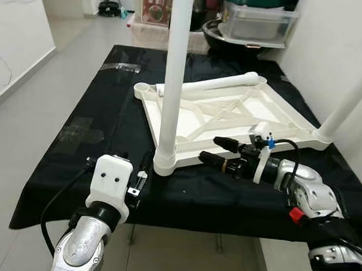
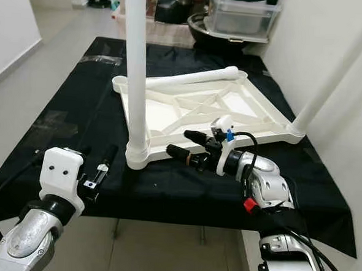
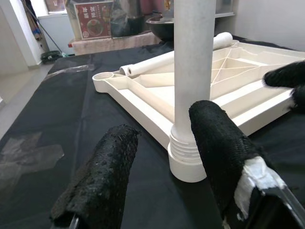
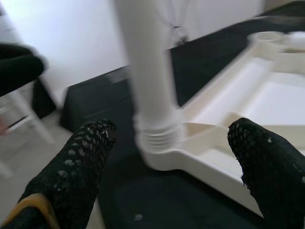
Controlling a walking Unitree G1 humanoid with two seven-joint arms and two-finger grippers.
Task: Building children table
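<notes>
1. The white plastic tabletop (image 1: 231, 114) lies upside down on a table draped in black cloth (image 1: 109, 106), its ribbed underside facing up, turned at an angle to the cloth's edges.
2. One white leg (image 1: 173, 80) stands upright in the corner socket nearest the robot; its threaded collar sits in the socket ring, close to the cloth's front edge.
3. A second leg (image 1: 349, 100) rises from the right-hand corner, beside the white wall (image 1: 333, 53). A third, loose leg (image 1: 218, 84) lies flat along the far rim of the tabletop.
4. The far left corner socket (image 1: 141, 87) stands open, with no leg in it.
5. The right gripper (image 1: 216, 150) reaches in from the right, fingers spread apart and holding nothing, its tips just beside the tabletop's front rim, short of the upright leg.
6. The left gripper (image 1: 140, 181) sits low at the cloth's front edge, just left of the upright leg's base, fingers parted and empty; in its wrist view the leg's collar stands between the two fingers (image 3: 95, 186), not touched.
7. Bare black cloth stretches to the left of the tabletop, with clear tape patches (image 1: 80, 129) on it.
8. Beyond the far edge stand a dark basin (image 1: 227, 34) and a lidded storage box (image 1: 257, 20); pale floor (image 1: 21, 132) runs along the left.
</notes>
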